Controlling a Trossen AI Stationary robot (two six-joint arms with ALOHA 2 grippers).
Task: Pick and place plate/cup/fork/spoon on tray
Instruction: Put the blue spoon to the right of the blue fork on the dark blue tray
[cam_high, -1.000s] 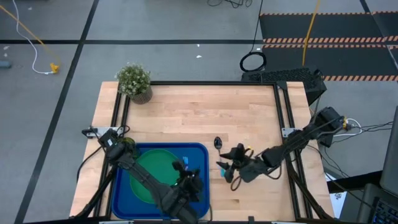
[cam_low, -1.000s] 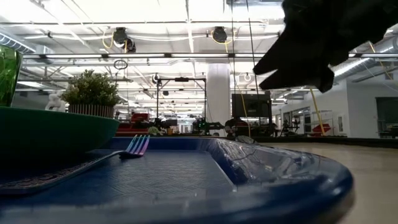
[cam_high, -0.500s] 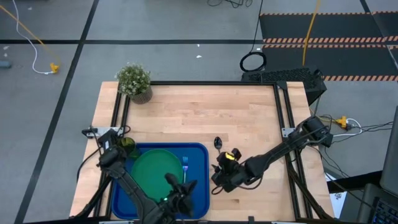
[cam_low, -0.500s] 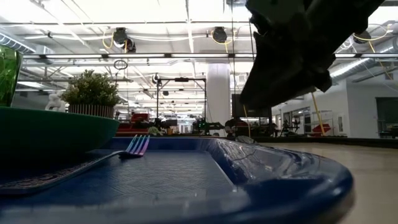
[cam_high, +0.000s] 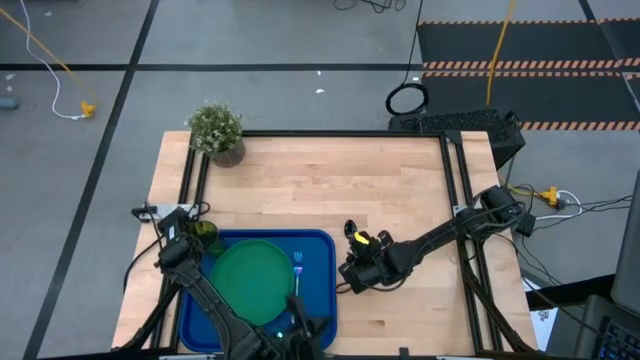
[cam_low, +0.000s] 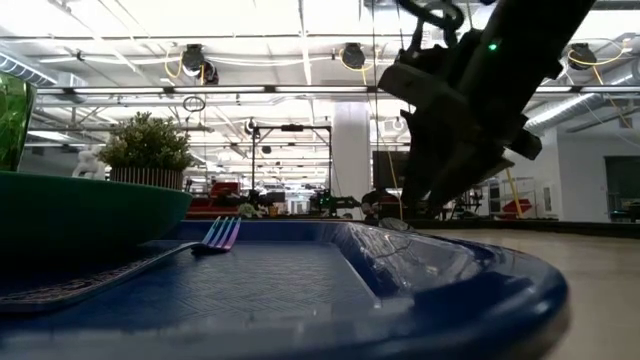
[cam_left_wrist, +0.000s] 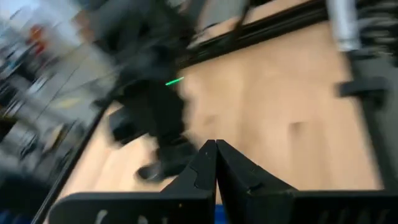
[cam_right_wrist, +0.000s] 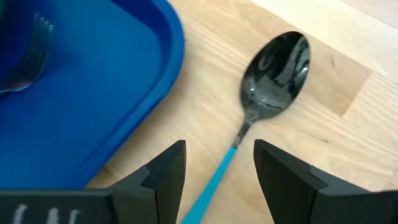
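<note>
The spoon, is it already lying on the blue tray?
No. In the right wrist view the spoon lies on the bare wooden table beside the tray, its handle between the open right hand's fingers.

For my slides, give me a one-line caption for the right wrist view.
Open right gripper poised over the spoon lying on the table beside the tray, fork already aboard.
</note>
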